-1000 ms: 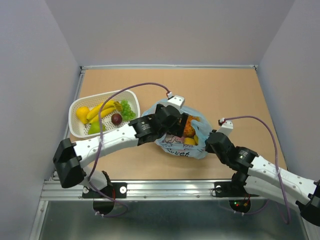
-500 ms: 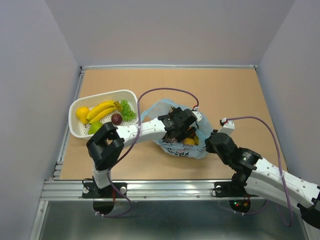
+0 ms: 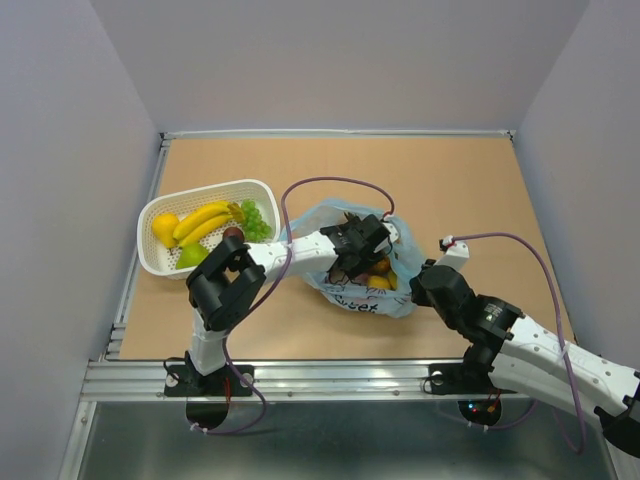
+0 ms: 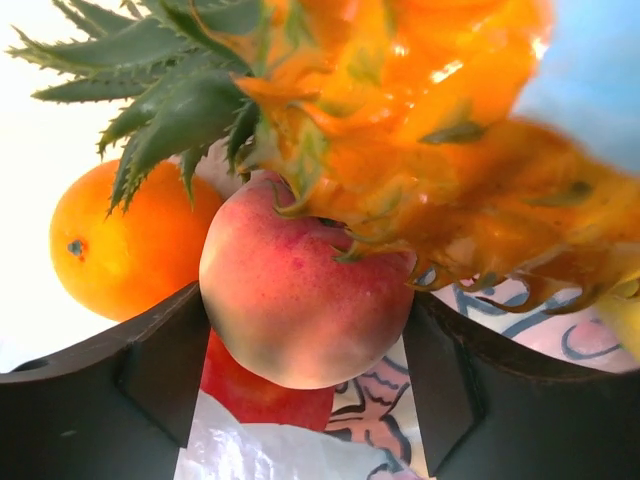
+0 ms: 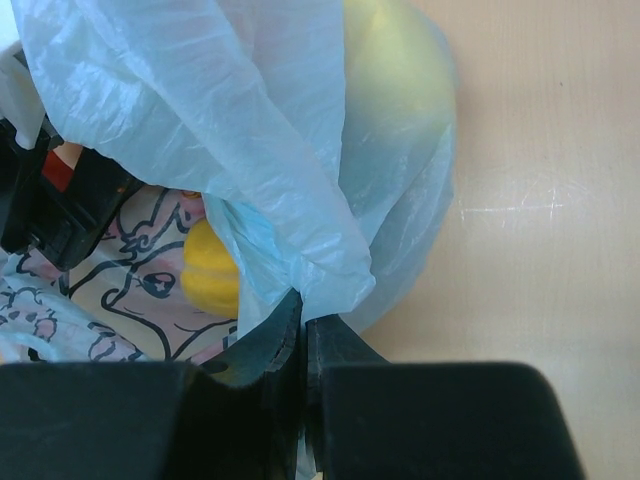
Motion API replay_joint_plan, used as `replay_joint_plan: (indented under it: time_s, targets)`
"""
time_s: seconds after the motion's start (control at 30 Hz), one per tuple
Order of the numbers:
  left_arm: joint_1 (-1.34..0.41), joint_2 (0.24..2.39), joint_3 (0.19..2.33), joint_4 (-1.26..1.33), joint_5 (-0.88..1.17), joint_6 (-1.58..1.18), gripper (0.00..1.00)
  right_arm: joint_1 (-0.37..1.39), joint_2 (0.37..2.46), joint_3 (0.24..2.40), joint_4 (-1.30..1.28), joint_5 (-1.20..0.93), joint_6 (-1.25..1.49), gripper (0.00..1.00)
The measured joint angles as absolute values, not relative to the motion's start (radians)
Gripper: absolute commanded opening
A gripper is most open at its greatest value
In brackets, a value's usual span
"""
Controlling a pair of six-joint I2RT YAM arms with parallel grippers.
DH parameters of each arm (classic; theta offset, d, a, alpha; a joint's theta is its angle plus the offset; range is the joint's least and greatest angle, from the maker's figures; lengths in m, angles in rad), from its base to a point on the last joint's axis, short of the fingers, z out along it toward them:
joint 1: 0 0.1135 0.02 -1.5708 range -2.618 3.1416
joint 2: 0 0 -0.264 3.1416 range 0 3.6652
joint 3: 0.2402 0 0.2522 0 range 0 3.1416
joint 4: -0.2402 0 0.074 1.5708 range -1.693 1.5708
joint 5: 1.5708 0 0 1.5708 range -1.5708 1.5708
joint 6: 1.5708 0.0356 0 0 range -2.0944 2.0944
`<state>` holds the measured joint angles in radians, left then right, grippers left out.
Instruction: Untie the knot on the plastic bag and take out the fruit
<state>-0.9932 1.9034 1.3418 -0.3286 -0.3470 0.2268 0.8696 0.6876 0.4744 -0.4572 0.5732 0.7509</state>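
The peach (image 4: 300,290), judged soft, is clasped at its middle by the left gripper (image 4: 306,335); the plastic bag (image 5: 250,150) is pinched by the right gripper (image 5: 303,322).

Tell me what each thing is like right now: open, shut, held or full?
plastic bag, open
left pincer, shut on the peach inside the bag
right pincer, shut, pinching the bag's edge
peach, gripped, in the bag
basket, upright, holding bananas and grapes
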Motion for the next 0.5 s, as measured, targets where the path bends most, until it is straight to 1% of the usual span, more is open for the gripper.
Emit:
replay_joint_plan:
  time_s: [0.03,0.07,0.2,0.23,0.27,0.5]
  targets:
    - [-0.993,1.903,1.343,-0.329,-0.341,0.224,0.38,0.87,0.688,0.474,-0.457,0.573,0.751,0.08]
    - [-0.993,1.901,1.343,-0.331,-0.337,0.22,0.35,0.87,0.687,0.474,-0.457,0.574,0.751,0.08]
    - [-0.995,1.866,1.343,-0.362,-0.286,0.196,0.33,0.87,0.687,0.474,-0.457,0.574,0.748,0.08]
    - [-0.998,1.841,1.343,-0.374,-0.269,0.187,0.25,0.87,0.687,0.474,-0.458,0.575,0.747,0.08]
    - [-1.0,1.814,1.343,-0.381,-0.254,0.178,0.23,0.87,0.687,0.474,-0.457,0.575,0.747,0.08]
    - [-1.001,1.56,1.352,-0.384,-0.122,0.125,0.22,0.87,0.694,0.474,-0.457,0.577,0.739,0.08]
